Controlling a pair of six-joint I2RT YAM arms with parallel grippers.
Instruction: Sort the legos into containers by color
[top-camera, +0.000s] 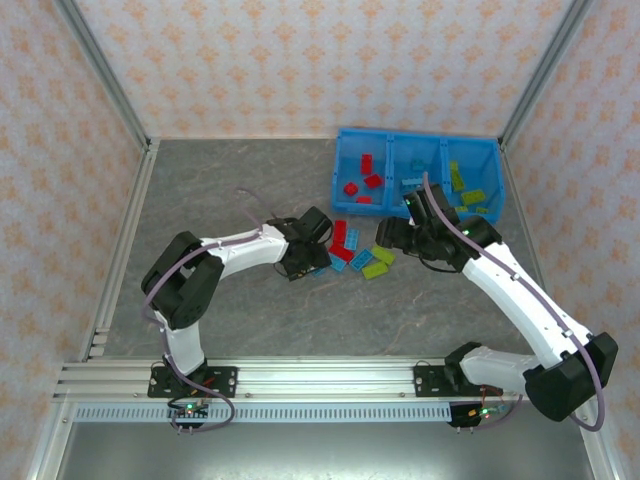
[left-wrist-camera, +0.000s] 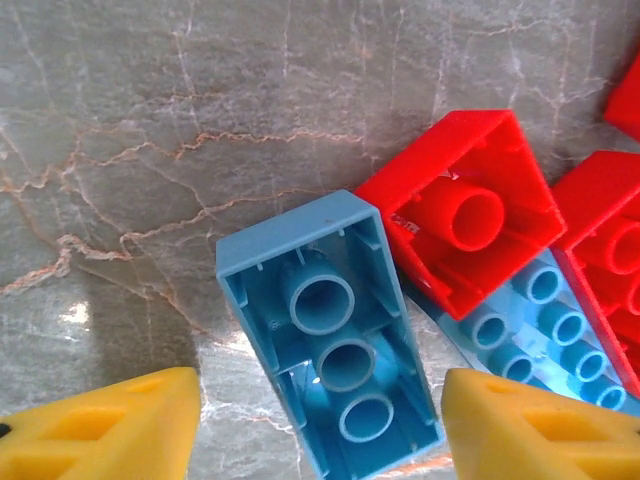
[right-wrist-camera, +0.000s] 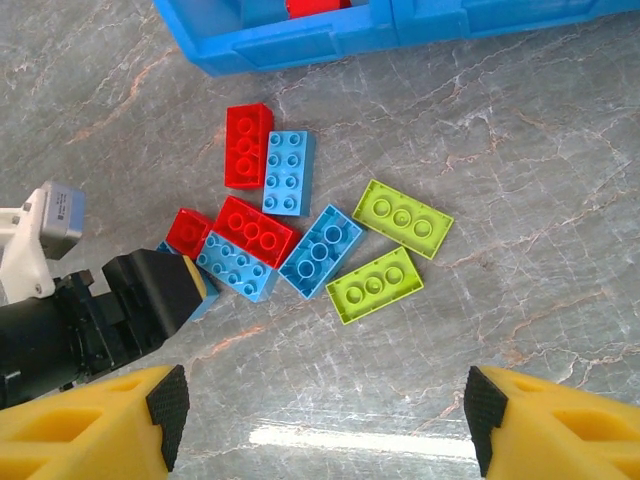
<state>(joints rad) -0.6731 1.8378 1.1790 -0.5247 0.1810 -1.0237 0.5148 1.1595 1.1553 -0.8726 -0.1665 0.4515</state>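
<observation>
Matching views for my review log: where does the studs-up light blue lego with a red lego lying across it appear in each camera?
Top external: the light blue lego is at the left end of the loose pile.
Left wrist: lower right, partly under red.
Right wrist: left of centre.
Shared landmark: the red lego lying on it.

Bin at the desk's upper right, some legos inside it, loose legos clustered mid-frame just below it, left claw at the cluster's left, right claw at its right
</observation>
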